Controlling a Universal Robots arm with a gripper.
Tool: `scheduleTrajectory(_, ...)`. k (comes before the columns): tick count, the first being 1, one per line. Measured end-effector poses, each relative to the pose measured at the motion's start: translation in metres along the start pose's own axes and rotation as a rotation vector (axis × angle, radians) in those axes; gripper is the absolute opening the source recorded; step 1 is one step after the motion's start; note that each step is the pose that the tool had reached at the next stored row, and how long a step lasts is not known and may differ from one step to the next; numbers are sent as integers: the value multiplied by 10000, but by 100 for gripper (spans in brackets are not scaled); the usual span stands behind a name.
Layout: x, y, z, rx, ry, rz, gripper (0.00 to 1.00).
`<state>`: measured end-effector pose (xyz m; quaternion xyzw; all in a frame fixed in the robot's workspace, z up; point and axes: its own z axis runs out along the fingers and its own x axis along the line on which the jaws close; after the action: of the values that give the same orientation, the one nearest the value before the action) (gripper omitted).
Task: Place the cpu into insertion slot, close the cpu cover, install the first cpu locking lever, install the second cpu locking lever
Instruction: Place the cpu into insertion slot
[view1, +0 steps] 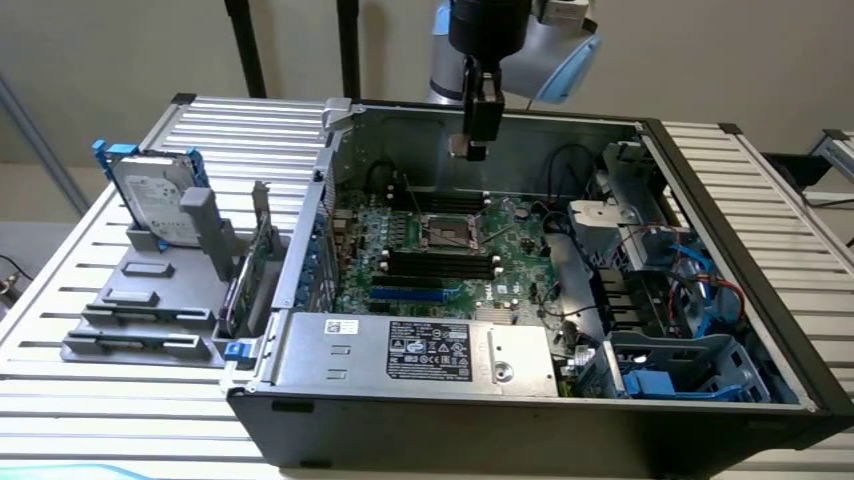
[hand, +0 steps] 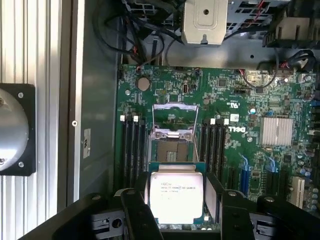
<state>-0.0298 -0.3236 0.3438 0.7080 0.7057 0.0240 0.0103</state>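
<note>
My gripper (view1: 471, 148) hangs high over the open computer case, above the back part of the motherboard. In the wrist view its two black fingers (hand: 136, 207) stand on either side of the cpu (hand: 176, 195), a pale silver square chip with printed text, and clamp it by its edges. Well below the chip lies the insertion slot (hand: 172, 150), a black square socket with a metal rim between the memory slots, seen in the exterior view as a dark square insertion slot (view1: 450, 232). The cpu cover (hand: 174, 120), a silvery frame, stands tilted up at the socket's far side.
Black memory slots (hand: 134, 150) flank the socket on both sides. A grey labelled power-supply box (view1: 427, 352) fills the case's front. Cables and blue drive bays (view1: 667, 370) crowd the exterior view's right. A hard drive (view1: 154, 195) stands in a grey rack outside the case.
</note>
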Motion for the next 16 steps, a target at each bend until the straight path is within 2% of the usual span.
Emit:
scheduleTrajectory(4,-1,-4,73,19,-4,66,54)
scheduleTrajectory(10,-3,-7,137,170,-2,55,54)
scheduleTrajectory(16,-5,-12,244,191,2,-55,54)
